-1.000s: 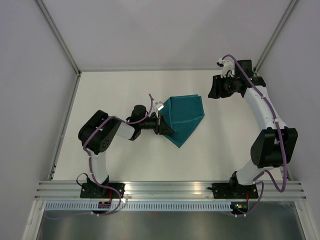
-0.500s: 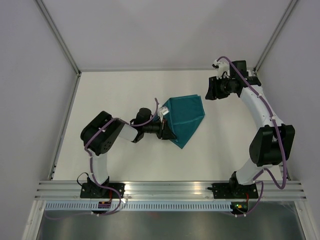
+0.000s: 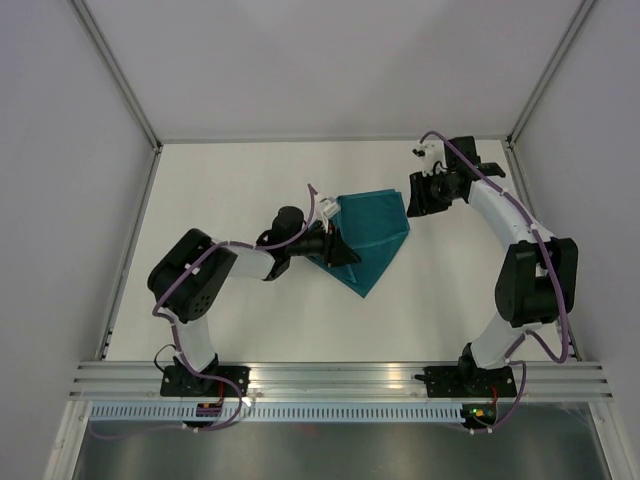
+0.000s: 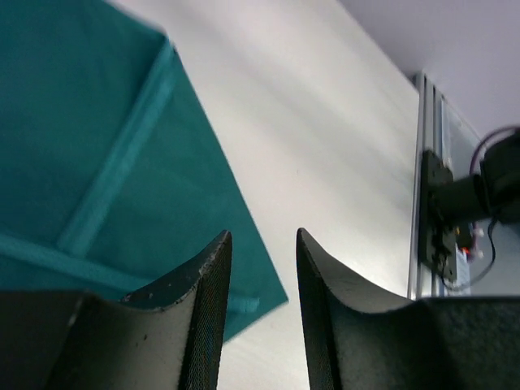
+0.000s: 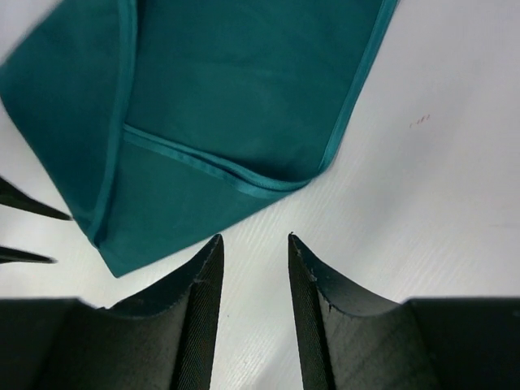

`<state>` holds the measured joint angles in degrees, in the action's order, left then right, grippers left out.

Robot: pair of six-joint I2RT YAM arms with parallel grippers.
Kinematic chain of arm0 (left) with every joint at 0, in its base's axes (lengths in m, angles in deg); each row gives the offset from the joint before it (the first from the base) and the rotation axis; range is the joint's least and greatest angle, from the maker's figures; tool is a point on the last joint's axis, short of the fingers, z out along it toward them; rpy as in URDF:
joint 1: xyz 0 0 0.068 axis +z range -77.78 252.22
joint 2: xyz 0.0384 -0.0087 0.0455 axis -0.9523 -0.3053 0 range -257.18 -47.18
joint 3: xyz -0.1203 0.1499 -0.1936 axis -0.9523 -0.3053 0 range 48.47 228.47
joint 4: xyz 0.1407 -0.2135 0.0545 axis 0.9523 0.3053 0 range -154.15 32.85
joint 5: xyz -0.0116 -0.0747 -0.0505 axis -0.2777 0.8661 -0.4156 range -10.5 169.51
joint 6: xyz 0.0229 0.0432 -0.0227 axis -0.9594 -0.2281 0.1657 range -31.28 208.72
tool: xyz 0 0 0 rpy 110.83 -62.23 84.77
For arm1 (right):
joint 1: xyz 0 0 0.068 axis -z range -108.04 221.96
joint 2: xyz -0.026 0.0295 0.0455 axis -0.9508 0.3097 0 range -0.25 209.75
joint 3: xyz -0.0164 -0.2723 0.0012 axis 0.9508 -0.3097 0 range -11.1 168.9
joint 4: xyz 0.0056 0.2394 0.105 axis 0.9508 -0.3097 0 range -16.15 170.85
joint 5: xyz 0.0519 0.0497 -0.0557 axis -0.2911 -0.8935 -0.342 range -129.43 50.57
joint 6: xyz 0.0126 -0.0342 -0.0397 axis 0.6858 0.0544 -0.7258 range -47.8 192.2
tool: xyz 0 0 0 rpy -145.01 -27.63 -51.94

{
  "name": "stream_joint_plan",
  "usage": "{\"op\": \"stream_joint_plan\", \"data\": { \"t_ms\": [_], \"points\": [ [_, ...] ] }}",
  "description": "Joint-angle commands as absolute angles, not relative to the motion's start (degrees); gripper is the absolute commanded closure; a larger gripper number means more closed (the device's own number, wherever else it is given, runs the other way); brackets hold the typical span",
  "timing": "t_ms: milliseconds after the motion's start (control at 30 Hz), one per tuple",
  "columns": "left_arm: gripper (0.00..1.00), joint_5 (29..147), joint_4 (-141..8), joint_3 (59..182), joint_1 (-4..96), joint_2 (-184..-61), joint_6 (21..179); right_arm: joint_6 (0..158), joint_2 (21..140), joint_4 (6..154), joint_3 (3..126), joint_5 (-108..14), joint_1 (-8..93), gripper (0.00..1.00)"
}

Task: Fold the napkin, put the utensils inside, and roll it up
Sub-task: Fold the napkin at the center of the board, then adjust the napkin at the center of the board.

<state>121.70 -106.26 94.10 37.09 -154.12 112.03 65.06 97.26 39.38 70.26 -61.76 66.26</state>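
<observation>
The teal napkin (image 3: 372, 232) lies folded on the white table (image 3: 230, 180), its point toward the near edge. My left gripper (image 3: 349, 257) sits at the napkin's near-left edge. Its jaws are open (image 4: 262, 244) with nothing between them, and the napkin (image 4: 89, 146) shows beyond the left finger. My right gripper (image 3: 413, 197) hovers just past the napkin's far right corner. It is open (image 5: 253, 240) over bare table, and the napkin's hemmed edge (image 5: 227, 106) is just ahead of the fingertips. The utensils are out of view.
Grey walls close the table on the left, far side and right. An aluminium rail (image 3: 340, 375) with both arm bases runs along the near edge. The left gripper's fingertips (image 5: 28, 210) show at the left edge of the right wrist view.
My left gripper's jaws have opened at the napkin's near-left edge and the arm has shifted slightly right. The right gripper has moved left, closer to the napkin's far right corner.
</observation>
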Motion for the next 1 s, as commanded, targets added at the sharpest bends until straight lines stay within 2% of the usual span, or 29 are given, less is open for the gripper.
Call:
{"op": "stream_joint_plan", "data": {
  "t_ms": [0, 100, 167, 200, 267, 400, 667, 833, 967],
  "points": [
    [0.57, 115.5, -106.4, 99.6, 37.9, -147.7, 111.7, 63.7, 100.6, 39.4, 64.8, -58.0, 65.2, 0.58],
    [0.57, 103.7, -99.8, 101.8, 39.2, -146.2, 111.5, 63.8, 102.6, 40.6, 61.3, -56.5, 64.8, 0.64],
    [0.62, 95.4, -95.2, 103.0, 40.8, -146.1, 112.9, 64.0, 104.9, 42.2, 60.2, -55.4, 64.8, 0.67],
    [0.64, 89.3, -90.3, 104.8, 42.4, -146.3, 113.1, 64.3, 106.0, 43.0, 60.0, -55.1, 64.8, 0.67],
    [0.65, 84.5, -88.9, 105.7, 44.0, -147.5, 114.0, 64.6, 106.8, 43.7, 59.4, -54.9, 64.7, 0.67],
    [0.72, 82.2, -82.2, 110.8, 48.1, -152.8, 113.5, 65.2, 108.7, 45.3, 58.6, -54.1, 64.5, 0.67],
    [0.88, 74.8, -72.4, 117.6, 49.0, -161.0, 114.9, 66.3, 113.9, 45.9, 61.7, -53.0, 63.7, 0.68],
    [0.9, 72.5, -70.2, 116.8, 49.2, -160.1, 116.0, 67.2, 117.0, 45.1, 66.8, -53.1, 63.2, 0.67],
    [0.9, 76.1, -66.5, 117.8, 49.2, -160.4, 116.8, 67.8, 120.5, 43.5, 71.2, -52.8, 62.3, 0.67]
  ]
}}
